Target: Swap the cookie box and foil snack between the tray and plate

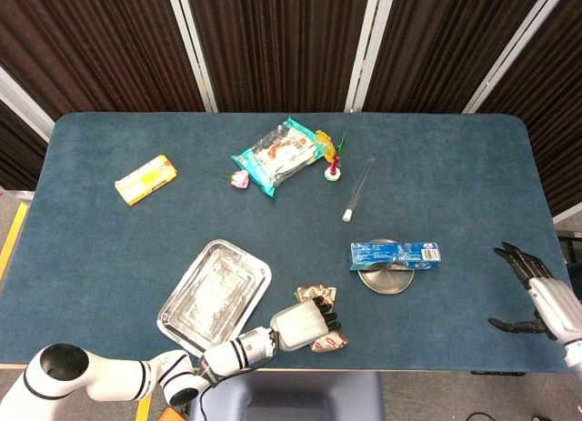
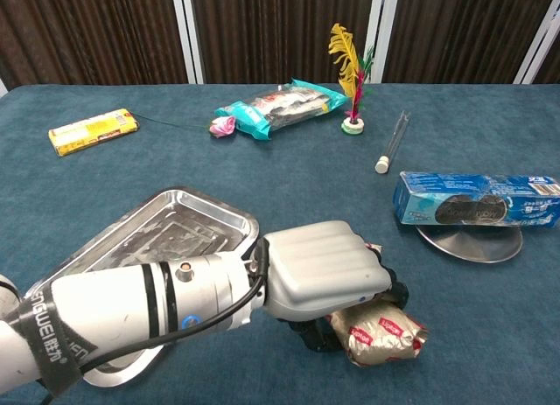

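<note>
The foil snack (image 2: 382,333) (image 1: 326,339) lies on the table near its front edge, right of the steel tray (image 2: 166,247) (image 1: 215,294). My left hand (image 2: 325,278) (image 1: 305,321) has its fingers curled down around the snack and grips it. The blue cookie box (image 2: 477,199) (image 1: 396,253) rests across the small round plate (image 2: 470,242) (image 1: 386,278). The tray holds nothing. My right hand (image 1: 536,298) hovers open at the table's right edge, seen only in the head view.
At the back lie a teal snack bag (image 2: 280,106), a feathered shuttlecock (image 2: 352,73), a glass tube (image 2: 391,141), a small pink flower (image 2: 224,125) and a yellow box (image 2: 94,129).
</note>
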Tool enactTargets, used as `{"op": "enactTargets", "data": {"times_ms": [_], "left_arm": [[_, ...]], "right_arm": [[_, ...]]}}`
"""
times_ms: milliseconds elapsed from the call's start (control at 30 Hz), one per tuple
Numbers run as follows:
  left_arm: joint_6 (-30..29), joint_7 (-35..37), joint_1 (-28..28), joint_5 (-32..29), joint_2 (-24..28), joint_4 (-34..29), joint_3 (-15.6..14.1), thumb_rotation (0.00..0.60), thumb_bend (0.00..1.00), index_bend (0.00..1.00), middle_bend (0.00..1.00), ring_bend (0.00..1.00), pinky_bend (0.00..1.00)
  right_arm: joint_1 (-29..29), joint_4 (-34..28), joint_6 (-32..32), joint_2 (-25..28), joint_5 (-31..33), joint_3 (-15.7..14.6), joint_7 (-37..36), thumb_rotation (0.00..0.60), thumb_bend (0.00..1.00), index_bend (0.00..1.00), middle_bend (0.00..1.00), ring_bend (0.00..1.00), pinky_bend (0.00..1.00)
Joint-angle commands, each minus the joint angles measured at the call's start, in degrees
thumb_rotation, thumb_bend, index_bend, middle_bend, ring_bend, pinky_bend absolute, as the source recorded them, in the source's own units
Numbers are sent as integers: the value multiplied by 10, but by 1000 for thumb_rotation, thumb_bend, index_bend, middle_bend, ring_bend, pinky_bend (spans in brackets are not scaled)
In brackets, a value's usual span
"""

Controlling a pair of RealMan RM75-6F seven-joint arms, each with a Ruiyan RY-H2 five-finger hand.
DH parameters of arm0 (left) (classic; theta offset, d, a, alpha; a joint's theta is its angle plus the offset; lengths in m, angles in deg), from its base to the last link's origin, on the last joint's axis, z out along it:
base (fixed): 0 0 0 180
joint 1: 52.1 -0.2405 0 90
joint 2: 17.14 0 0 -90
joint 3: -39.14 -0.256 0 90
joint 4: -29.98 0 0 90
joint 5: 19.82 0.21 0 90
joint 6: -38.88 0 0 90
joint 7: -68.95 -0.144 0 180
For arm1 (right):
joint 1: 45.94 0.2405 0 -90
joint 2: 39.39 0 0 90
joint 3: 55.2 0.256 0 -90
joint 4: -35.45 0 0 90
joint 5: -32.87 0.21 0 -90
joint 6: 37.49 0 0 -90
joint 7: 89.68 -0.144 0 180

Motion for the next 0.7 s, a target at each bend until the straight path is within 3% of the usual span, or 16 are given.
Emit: {"op": "enactTargets", "data": {"times_ms": [33,167,533,700], "left_arm": [[-23,20,1,19,-3,9,-7,600,438,536,635,538,776],[-62,47,-1,48,10,3,-13,600,465,618,722,618,856],[-151,3,-54,56,139,-100,-20,600,464,628,737,632,881],[-163,3,-88,25,187,-70,-32,600,456,622,731,630,877]], "right_arm": [[0,-1,-1,0,0,0,1,600,183,0,0,0,0],[-1,-2,-2,-1,2,1,5,600,183,0,0,0,0],[-2,-14,-7,-5,2,1,38,600,183,0,0,0,0],[-5,-20,-4,-7,1,1,54,600,183,0,0,0,0]]}}
